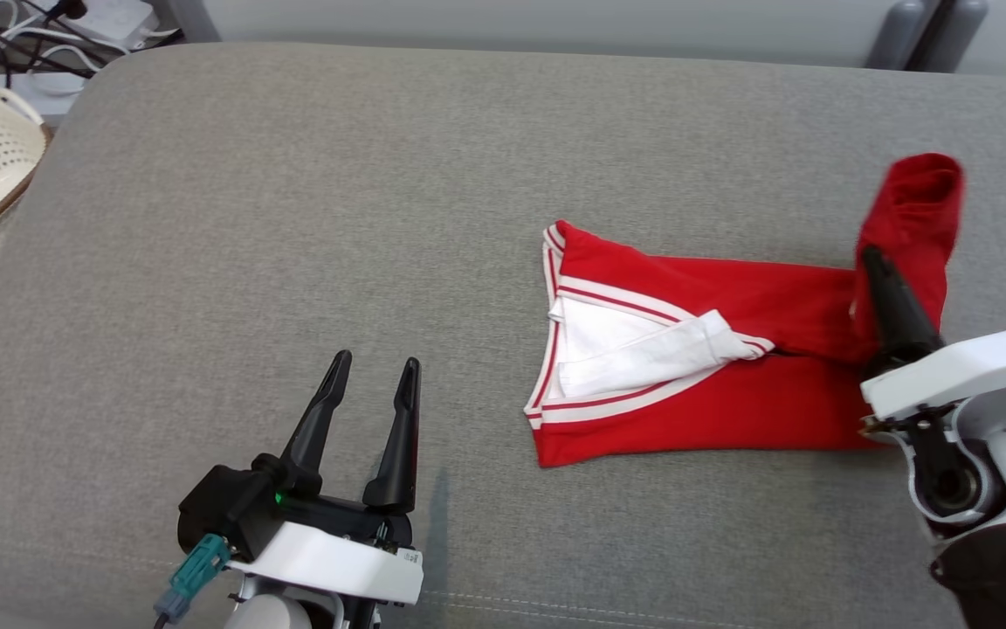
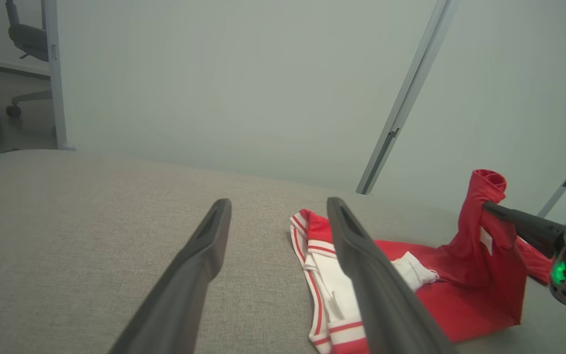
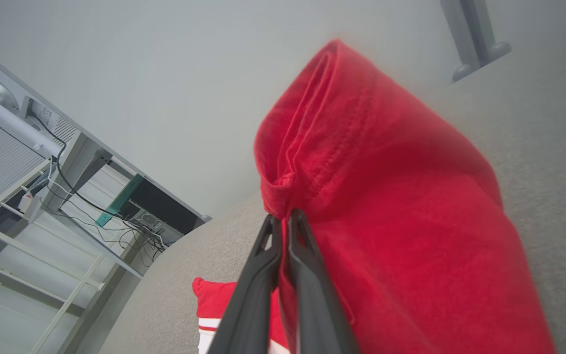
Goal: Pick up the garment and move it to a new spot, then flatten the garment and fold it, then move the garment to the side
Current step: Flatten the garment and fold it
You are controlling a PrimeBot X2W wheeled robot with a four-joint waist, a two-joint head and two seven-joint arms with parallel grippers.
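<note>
Cloth of this kind, a red garment (image 1: 730, 384) with white striped trim, looks light, soft and limp. It should sag and crease wherever it is not supported, and it is likely to drag on the woven grey cushion (image 1: 293, 218) rather than slide. Corners and the stitched hem are the surest places to take it, as a pinch in the middle would only bunch it. Most of it lies partly folded on the cushion's right half, trim end toward the cushion's middle. Its far-right end stands lifted off the cushion, where the right gripper (image 1: 871, 258) has its fingers pressed together on a fold of red fabric near the hem. The left gripper (image 1: 376, 358) hovers over the cushion's near-left part with fingers spread, holding nothing and well apart from the garment. Whether one layer or several sit in the pinch cannot be told. The right wrist covers the garment's right-hand corner, the lifted fabric blocks much of the right wrist view, and the cushion's right edge is cut off.
</note>
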